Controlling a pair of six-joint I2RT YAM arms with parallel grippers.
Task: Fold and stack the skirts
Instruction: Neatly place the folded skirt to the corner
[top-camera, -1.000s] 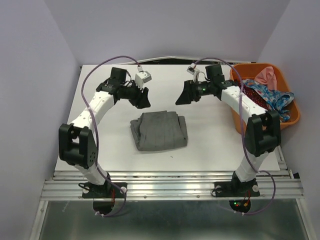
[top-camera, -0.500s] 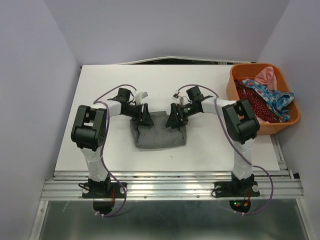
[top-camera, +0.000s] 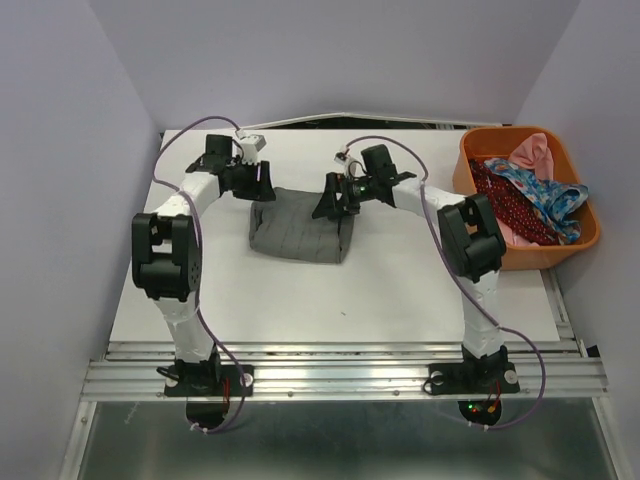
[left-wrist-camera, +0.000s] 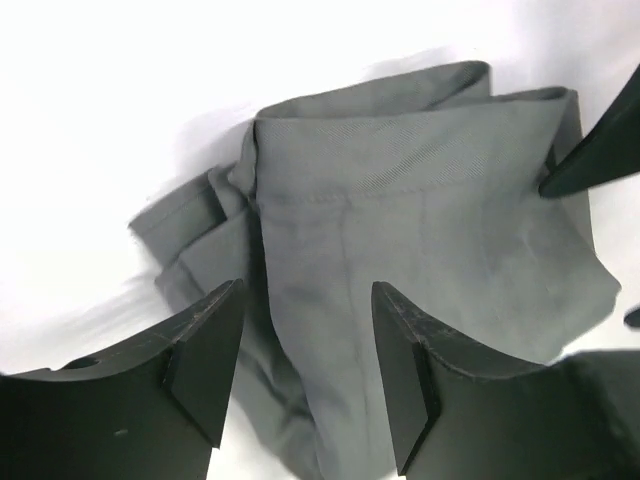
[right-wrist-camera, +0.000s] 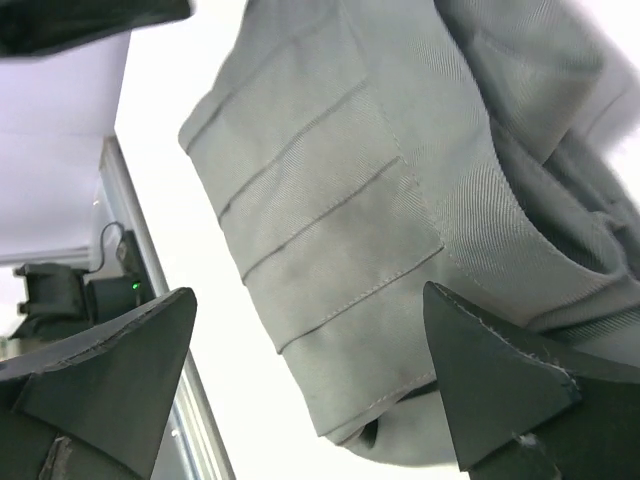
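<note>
Seen from overhead, a white surface (top-camera: 400, 290) carried a plain grey skirt (top-camera: 300, 232), folded into a rough rectangle and lying a little toward 12 o'clock of the surface's middle. Two white-and-black arms reached in from the near edge and met over the skirt's far side. The left fingers (top-camera: 262, 188) sat at the skirt's 11 o'clock corner and the right fingers (top-camera: 328, 205) at its 1 o'clock corner. From above it could not be told whether either pair touched the cloth. In the left wrist view, the left arm's two dark fingertips (left-wrist-camera: 205, 370) stood spread, with the grey skirt (left-wrist-camera: 420, 230) lying in soft folds between and beyond them and nothing pinched. A tip of the other arm's fingers showed at the 3 o'clock edge of that view. In the right wrist view, the right arm's fingertips (right-wrist-camera: 500, 390) were parted very wide, close to the two sides of the view. The skirt's stitched pleats (right-wrist-camera: 330, 240) filled the gap between them, and no cloth was gripped. At the surface's 2 o'clock edge stood an orange basket (top-camera: 545, 257), well apart from the grey skirt. It held a dark red skirt with tiny white dots (top-camera: 505, 200) and a bright blue flowered skirt (top-camera: 545, 195) draped over it. A pink cloth (top-camera: 530, 150) lay at the basket's far end.
</note>
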